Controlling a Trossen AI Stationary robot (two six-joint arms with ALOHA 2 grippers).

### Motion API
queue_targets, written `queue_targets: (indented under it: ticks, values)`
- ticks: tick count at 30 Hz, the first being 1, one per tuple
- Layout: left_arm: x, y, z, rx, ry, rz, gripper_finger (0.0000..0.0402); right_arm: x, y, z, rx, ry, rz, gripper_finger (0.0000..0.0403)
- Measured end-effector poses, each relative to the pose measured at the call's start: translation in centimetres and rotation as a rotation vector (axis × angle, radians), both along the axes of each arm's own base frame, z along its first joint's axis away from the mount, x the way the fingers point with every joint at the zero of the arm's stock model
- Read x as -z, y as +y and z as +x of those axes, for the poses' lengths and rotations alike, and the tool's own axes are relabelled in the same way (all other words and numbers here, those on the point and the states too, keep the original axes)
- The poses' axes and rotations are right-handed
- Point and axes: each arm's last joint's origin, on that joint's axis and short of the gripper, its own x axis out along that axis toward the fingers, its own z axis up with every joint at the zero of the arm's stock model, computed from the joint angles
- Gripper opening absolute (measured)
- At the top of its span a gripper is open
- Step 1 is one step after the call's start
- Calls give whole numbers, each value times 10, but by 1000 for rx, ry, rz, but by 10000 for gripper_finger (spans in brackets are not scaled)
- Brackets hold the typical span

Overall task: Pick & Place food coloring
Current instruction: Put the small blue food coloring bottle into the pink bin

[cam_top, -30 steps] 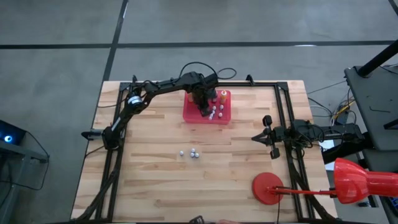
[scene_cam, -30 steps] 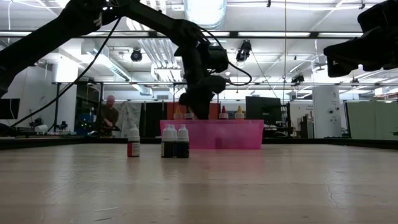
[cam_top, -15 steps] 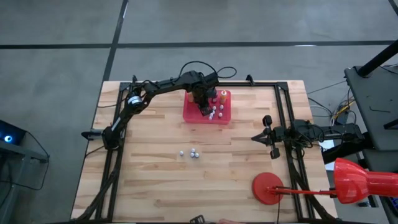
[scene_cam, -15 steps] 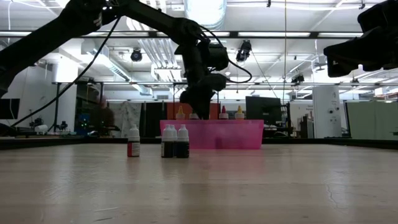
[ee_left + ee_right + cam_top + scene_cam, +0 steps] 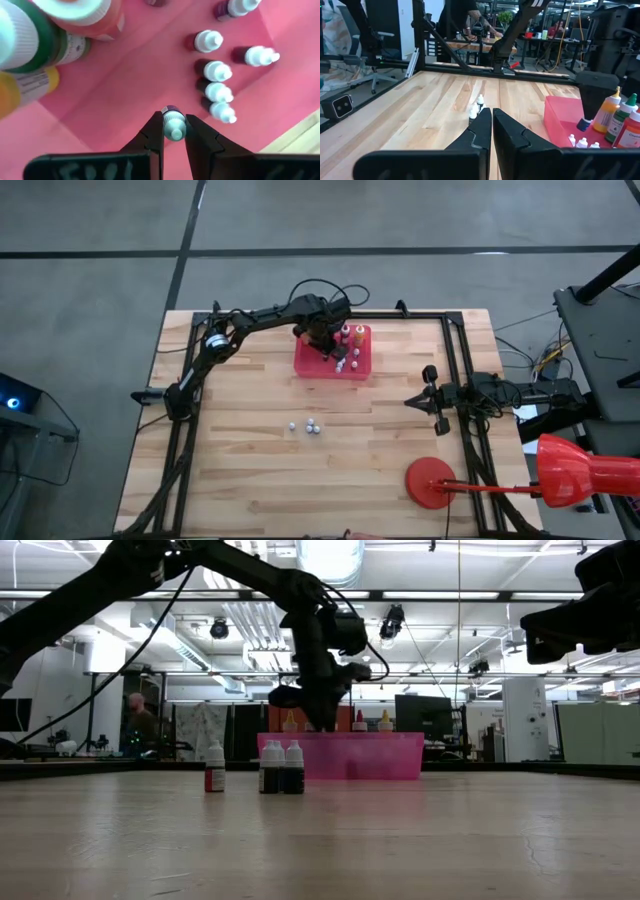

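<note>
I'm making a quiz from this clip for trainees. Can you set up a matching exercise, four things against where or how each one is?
Things:
1. left gripper
2. right gripper
3. red tray
4. four bottles

States:
A. standing loose on bare wood, mid-table
B. shut on nothing, parked at the table's right edge
C. at the table's far side, holding many bottles
D. clamped on a small bottle over the tray

Pairs: 1-D, 2-B, 3-C, 4-A

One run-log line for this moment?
left gripper: shut on small white-capped bottle over red tray | right gripper: shut, idle
</note>
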Motion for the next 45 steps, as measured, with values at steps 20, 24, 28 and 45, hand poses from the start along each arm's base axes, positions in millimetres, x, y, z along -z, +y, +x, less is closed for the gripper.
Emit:
queue_targets:
  ticks: [20, 24, 28, 45]
  values:
    - [9, 2, 1, -402, 5, -39, 50, 0, 0, 0, -1, 0, 0, 8]
    - [9, 3, 1, -415, 5, -6, 51, 0, 0, 0, -1, 0, 0, 8]
    - [11, 2, 4, -411, -9, -8, 52, 0, 0, 0, 0, 0, 0, 8]
    - [30, 1, 17, -394, -32, -3, 53, 0, 0, 0, 0, 0, 0, 8]
